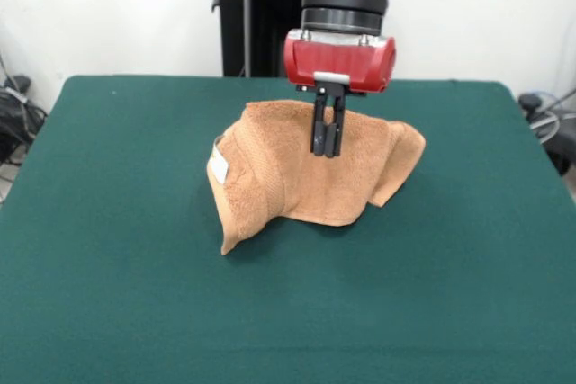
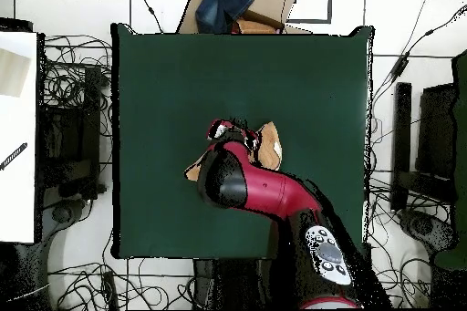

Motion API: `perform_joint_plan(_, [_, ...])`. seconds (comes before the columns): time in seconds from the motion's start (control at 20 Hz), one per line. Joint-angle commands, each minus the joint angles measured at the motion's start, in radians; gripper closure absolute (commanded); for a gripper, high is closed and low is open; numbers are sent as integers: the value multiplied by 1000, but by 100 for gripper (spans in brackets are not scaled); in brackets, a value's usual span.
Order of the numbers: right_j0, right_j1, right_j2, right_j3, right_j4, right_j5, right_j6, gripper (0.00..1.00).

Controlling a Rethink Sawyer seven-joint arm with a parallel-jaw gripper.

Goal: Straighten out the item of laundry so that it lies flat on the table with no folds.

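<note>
Here the hand [image 1: 327, 152] is shut above the towel [image 1: 297, 177] – bunched, partly folded

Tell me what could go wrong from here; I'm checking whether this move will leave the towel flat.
1. The gripper looks shut above the towel near its middle, not gripping it, and both sides lie in folds; moving away now would likely leave it bunched.
2. The flap with the white label is doubled over and its lower corner touches the table; dragging could tuck it under.
3. The arm hides most of the towel from above, so folds may go unseen.
</note>
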State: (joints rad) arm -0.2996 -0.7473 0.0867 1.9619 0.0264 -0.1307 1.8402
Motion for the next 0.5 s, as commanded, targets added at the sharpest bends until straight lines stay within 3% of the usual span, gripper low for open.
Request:
perform_joint_plan(0.05, [-40, -29, 98, 137, -68, 13, 174, 100])
perform_joint_plan(0.5, [-90, -51, 116, 191, -116, 46, 144, 100])
